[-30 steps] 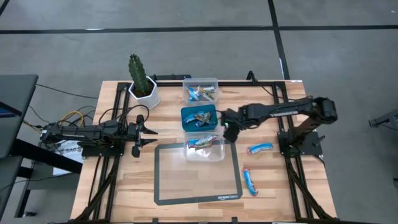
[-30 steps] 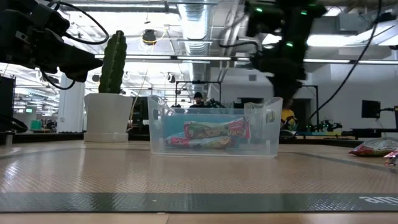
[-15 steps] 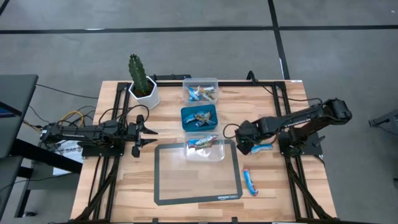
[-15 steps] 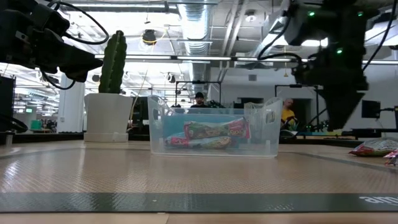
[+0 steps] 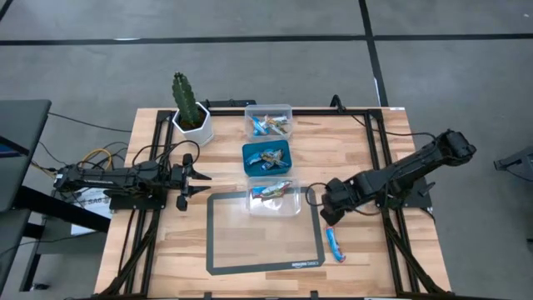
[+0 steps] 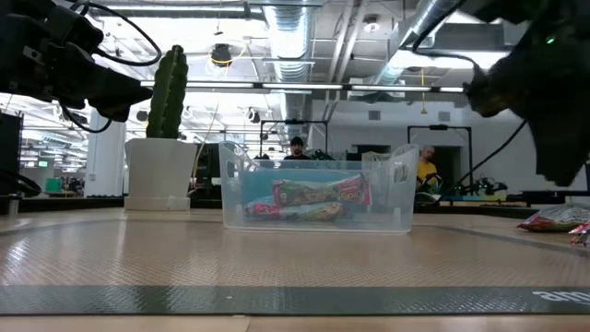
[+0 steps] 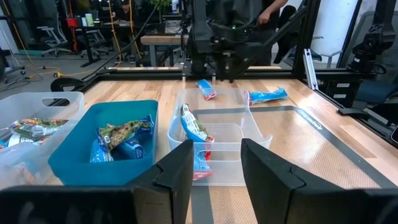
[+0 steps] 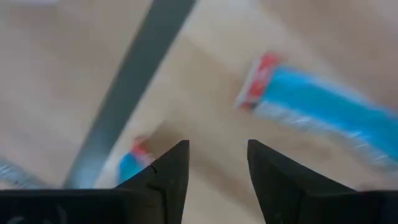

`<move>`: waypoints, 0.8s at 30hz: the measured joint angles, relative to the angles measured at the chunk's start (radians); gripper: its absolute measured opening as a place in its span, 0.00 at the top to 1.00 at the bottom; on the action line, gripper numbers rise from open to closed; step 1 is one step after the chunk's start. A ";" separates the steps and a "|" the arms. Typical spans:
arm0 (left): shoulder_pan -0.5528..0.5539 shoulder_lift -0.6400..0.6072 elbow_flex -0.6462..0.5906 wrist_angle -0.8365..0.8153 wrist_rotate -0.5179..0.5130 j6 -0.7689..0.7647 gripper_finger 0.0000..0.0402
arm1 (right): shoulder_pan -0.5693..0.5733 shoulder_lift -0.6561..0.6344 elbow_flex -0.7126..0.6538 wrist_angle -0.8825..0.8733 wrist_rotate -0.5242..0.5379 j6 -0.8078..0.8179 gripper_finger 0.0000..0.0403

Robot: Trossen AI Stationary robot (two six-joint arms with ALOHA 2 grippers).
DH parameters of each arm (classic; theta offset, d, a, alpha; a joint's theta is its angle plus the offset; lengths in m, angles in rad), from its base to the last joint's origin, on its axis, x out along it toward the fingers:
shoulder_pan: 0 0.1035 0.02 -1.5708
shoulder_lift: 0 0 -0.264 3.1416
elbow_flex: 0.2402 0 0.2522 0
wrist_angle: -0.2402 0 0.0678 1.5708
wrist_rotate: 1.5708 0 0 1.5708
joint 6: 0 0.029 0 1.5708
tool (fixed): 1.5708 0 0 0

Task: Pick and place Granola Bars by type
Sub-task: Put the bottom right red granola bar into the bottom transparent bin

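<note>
The right gripper [image 5: 326,218], its dark fingers parted and empty, hangs just right of the clear plastic bin [image 5: 293,202], above a glossy blue-wrapped granola bar [image 5: 335,242] on the slatted wooden table [image 5: 358,142]. More crinkled bars fill the teal bin [image 5: 247,151]. The left gripper [image 5: 198,177], open, waits left of the bins.

Your table [image 5: 225,279] held three bins in a line: one [image 5: 269,122] at 12 o'clock, one [image 5: 266,157] at centre, and one [image 5: 274,198] below it on the mat's [image 5: 250,246] top edge. A cactus pot [image 5: 191,117] stood at 11 o'clock. One loose bar [image 5: 335,243] lay at 4 o'clock, beside the mat.
</note>
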 joint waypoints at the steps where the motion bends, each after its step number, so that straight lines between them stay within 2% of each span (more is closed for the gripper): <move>1: 0.000 0.000 0.000 0.000 0.000 0.000 0.68 | 0.018 0.000 0.000 0.021 -0.011 0.026 0.61; 8: 0.000 0.000 0.000 0.000 0.000 0.000 0.68 | 0.142 0.017 0.003 0.180 -0.042 0.194 0.63; 16: 0.000 0.000 0.000 0.000 0.000 0.000 0.68 | 0.254 0.143 0.064 0.184 -0.074 0.299 0.65; 24: 0.000 0.000 0.000 0.000 0.001 0.000 0.68 | 0.284 0.199 0.079 0.191 -0.064 0.339 0.65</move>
